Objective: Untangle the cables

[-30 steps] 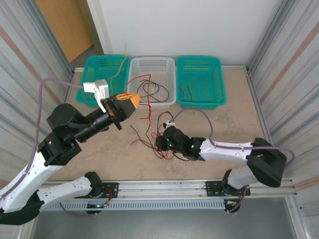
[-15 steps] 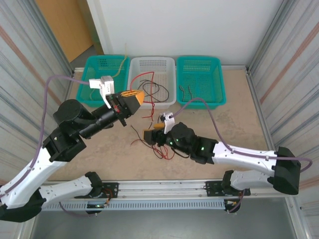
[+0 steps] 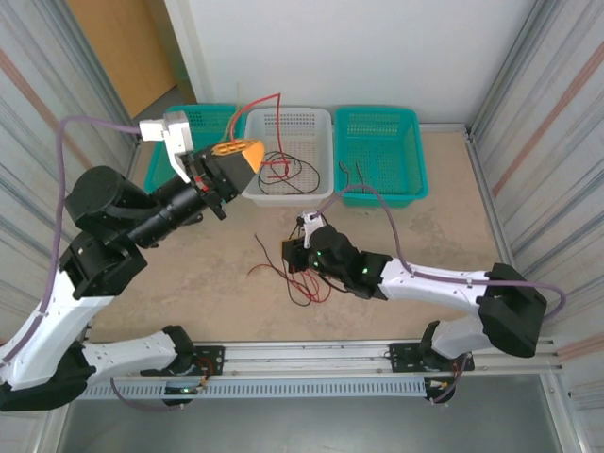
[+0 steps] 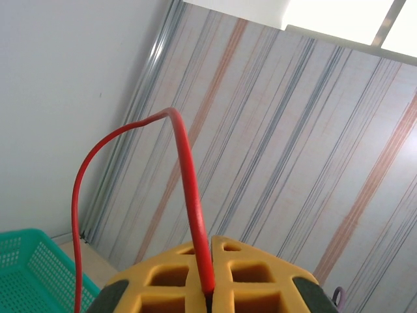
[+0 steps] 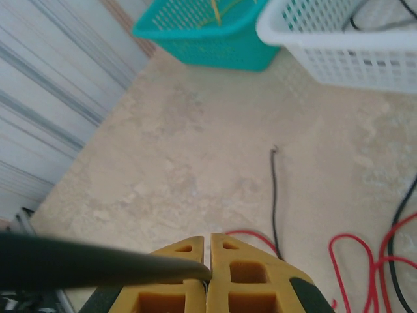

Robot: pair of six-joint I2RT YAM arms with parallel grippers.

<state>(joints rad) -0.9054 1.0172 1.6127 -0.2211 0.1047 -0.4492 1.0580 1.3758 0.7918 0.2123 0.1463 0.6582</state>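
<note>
My left gripper point(image 3: 247, 149) is raised over the left teal basket point(image 3: 213, 112), shut on a red cable point(image 3: 276, 97) that arches up and drops into the white basket point(image 3: 288, 111). In the left wrist view that red cable point(image 4: 189, 182) is pinched between the yellow jaws of the left gripper point(image 4: 210, 287). Low over the table, my right gripper point(image 3: 291, 255) hangs above a tangle of red and black cables point(image 3: 314, 286). Seen from the right wrist, the right gripper point(image 5: 210, 238) is shut on a black cable point(image 5: 98, 264) that runs off to the left.
Three baskets line the back wall. The white basket holds red and black loops point(image 3: 286, 170), and the right teal basket point(image 3: 377, 115) holds a black cable point(image 3: 353, 176). A yellowish cable point(image 5: 220, 9) lies in the left teal basket point(image 5: 208, 40). Corrugated walls close both sides.
My left gripper has risen, drawing the red cable up into an arch. The right gripper opened, then shut on the black cable at the tangle.
</note>
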